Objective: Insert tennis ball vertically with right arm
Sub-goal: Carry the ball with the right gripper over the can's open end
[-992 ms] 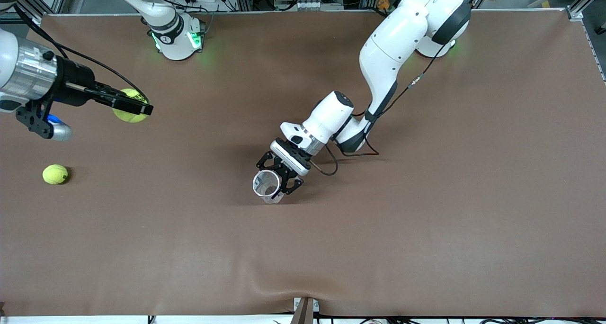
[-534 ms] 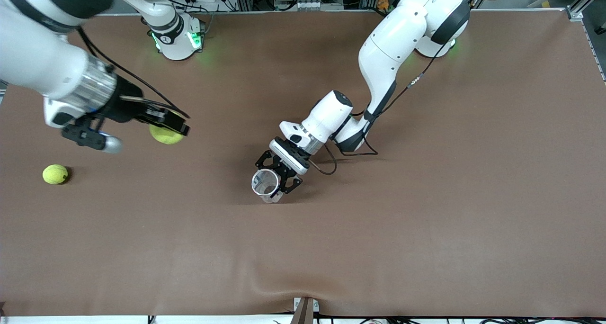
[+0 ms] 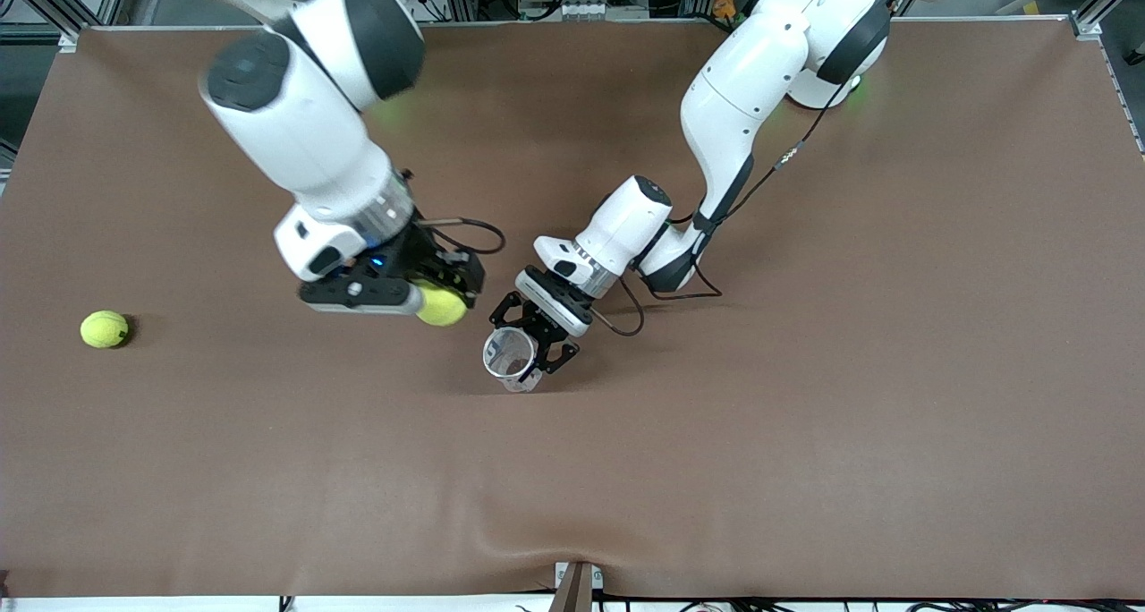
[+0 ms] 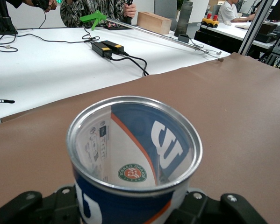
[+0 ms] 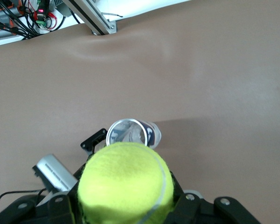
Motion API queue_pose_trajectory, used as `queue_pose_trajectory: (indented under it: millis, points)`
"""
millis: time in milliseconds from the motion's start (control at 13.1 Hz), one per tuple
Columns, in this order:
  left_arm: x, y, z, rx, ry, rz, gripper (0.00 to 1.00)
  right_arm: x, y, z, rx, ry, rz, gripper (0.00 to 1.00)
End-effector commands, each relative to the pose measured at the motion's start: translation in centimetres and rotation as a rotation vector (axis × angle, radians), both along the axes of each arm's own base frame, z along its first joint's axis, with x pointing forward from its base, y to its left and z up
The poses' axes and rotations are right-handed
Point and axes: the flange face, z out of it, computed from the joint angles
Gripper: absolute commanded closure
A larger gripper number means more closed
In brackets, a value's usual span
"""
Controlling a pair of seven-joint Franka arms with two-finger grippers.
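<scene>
My right gripper [image 3: 445,297] is shut on a yellow-green tennis ball [image 3: 441,306] and hangs over the brown table close beside the can, toward the right arm's end. In the right wrist view the ball [image 5: 123,184] fills the jaws, and the can's open mouth [image 5: 128,133] shows just past it. The can [image 3: 512,359] is a clear tube with a blue and white label. It stands mouth up near the table's middle. My left gripper [image 3: 539,342] is shut on its upper part. In the left wrist view the can [image 4: 135,154] is empty inside.
A second tennis ball [image 3: 104,329] lies on the table at the right arm's end. A black cable [image 3: 626,312] loops from the left wrist back up to the arm. A metal bracket [image 3: 577,583] sits at the table edge nearest the front camera.
My right arm has swung with the ball from the right arm's end of the table to just beside the can. The left gripper and can have barely shifted.
</scene>
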Motion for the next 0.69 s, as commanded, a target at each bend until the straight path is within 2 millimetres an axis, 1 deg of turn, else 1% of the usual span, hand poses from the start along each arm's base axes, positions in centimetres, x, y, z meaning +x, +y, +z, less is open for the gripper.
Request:
queue_pose_trajectory:
  millis: [0, 153, 305, 381, 534, 610]
  points:
    - [0.0, -0.3, -0.9, -0.008, 0.002, 0.012, 0.38, 1.4, 1.4, -1.8, -0.048, -0.076, 0.101, 1.0]
    - [-0.5, -0.7, -0.8, -0.01, 0.004, 0.006, 0.38, 2.1, 2.7, -4.1, -0.079, -0.13, 0.195, 1.0]
    - [-0.6, -0.8, -0.8, -0.009, 0.005, 0.004, 0.38, 1.8, 4.6, -6.2, -0.121, -0.152, 0.244, 1.0]
    - [-0.6, -0.8, -0.9, -0.008, 0.005, 0.003, 0.38, 2.0, 4.9, -7.2, -0.154, -0.184, 0.266, 1.0]
    - [-0.6, -0.8, -0.7, -0.011, 0.003, 0.004, 0.38, 1.5, 6.4, -9.4, -0.202, -0.187, 0.316, 1.0]
    - [-0.6, -0.8, -0.7, -0.011, 0.003, 0.004, 0.38, 1.4, 6.5, -9.9, -0.217, -0.189, 0.326, 1.0]
